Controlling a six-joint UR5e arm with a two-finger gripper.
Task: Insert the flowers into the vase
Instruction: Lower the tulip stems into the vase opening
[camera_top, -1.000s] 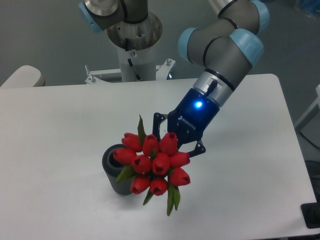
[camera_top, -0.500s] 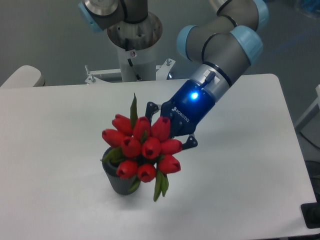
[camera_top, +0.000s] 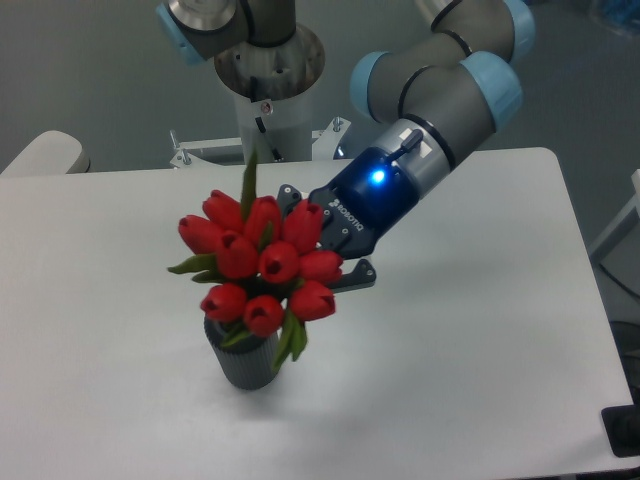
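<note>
One bunch of red flowers (camera_top: 262, 262) is held by the claw (camera_top: 318, 250), which is closed on the bunch from the right side behind the buds. The bunch is seen directly above the dark grey vase (camera_top: 247, 362), covering its mouth. The vase is placed upright on the white bench (camera_top: 480, 330)

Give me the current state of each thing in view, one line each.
flowers: held by the gripper, bunch raised over the vase mouth, hiding it.
vase: upright on the table, mouth hidden by the bunch.
gripper: behind the bunch, fingers mostly hidden, apparently shut on the flowers.
</note>
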